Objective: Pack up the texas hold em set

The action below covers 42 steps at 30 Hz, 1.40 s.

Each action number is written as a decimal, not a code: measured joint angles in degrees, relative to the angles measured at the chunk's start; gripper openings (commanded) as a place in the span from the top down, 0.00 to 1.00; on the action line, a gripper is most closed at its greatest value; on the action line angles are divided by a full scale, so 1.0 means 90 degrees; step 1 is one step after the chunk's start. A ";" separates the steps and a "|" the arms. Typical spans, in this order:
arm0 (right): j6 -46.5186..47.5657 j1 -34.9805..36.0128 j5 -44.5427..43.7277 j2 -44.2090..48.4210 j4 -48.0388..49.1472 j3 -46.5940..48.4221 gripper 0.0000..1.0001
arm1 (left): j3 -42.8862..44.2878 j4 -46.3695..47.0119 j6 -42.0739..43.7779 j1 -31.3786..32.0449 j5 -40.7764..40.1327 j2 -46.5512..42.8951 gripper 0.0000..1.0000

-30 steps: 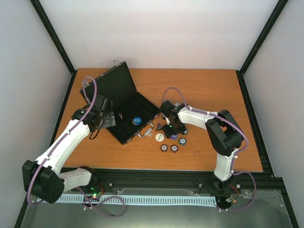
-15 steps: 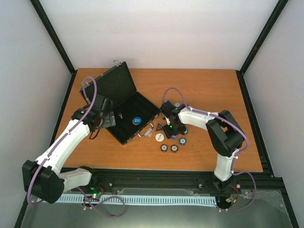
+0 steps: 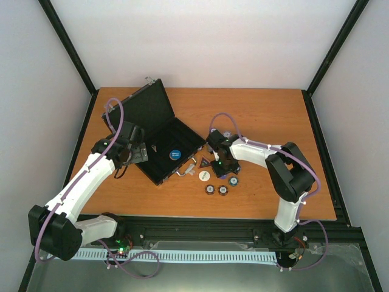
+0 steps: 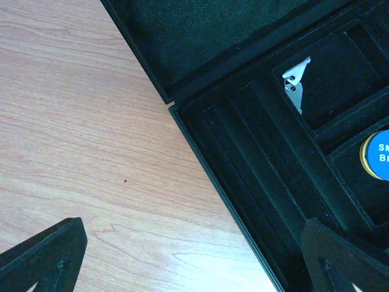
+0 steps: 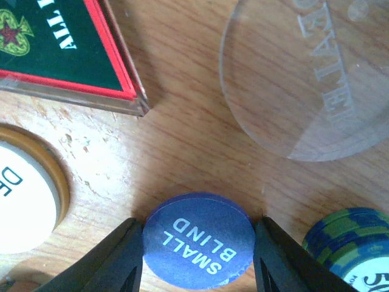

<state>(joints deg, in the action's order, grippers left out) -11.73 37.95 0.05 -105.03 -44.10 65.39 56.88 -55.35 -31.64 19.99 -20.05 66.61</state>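
Note:
The black case (image 3: 163,141) lies open at the left, its lid (image 3: 138,109) tilted back. A blue disc (image 3: 175,154) sits in its tray and also shows in the left wrist view (image 4: 378,155). My right gripper (image 5: 197,255) is shut on a blue "SMALL BLIND" disc (image 5: 197,246) that rests on the table, one finger touching each side. Around it lie a red-edged green triangular token (image 5: 67,48), a clear dealer disc (image 5: 316,73), a white gold-rimmed disc (image 5: 24,198) and a green-blue chip stack (image 5: 352,243). My left gripper (image 4: 194,267) is open and empty, straddling the case's near edge (image 4: 243,207).
Three small chip stacks (image 3: 209,190) (image 3: 223,190) (image 3: 233,180) stand on the table in front of the right gripper (image 3: 219,164). A white disc (image 3: 204,176) lies beside the case handle (image 3: 182,172). Small silver keys (image 4: 296,85) lie in a case compartment.
The right arm has shifted slightly over the loose pieces. The left arm and the case have not moved.

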 measured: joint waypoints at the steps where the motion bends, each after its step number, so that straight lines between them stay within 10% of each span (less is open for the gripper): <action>1: 0.0000 0.0000 0.0015 0.0000 0.0002 0.0000 0.57 | 0.0002 -0.0002 -0.0007 0.0000 0.0000 0.0000 0.00; 34: 0.0158 0.0359 0.0566 -0.0333 -0.0974 0.2664 0.56 | 0.0000 0.0053 -0.0012 0.0000 0.0029 0.0058 0.00; 42: 0.0121 0.0384 0.0381 -0.0316 -0.1030 0.2499 0.18 | 0.0000 0.0053 -0.0010 0.0000 0.0005 -0.0041 0.00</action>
<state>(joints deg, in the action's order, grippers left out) -10.63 41.41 3.49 -107.87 -53.36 87.88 56.88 -54.87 -31.73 19.99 -20.01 66.24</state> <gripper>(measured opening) 0.658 0.997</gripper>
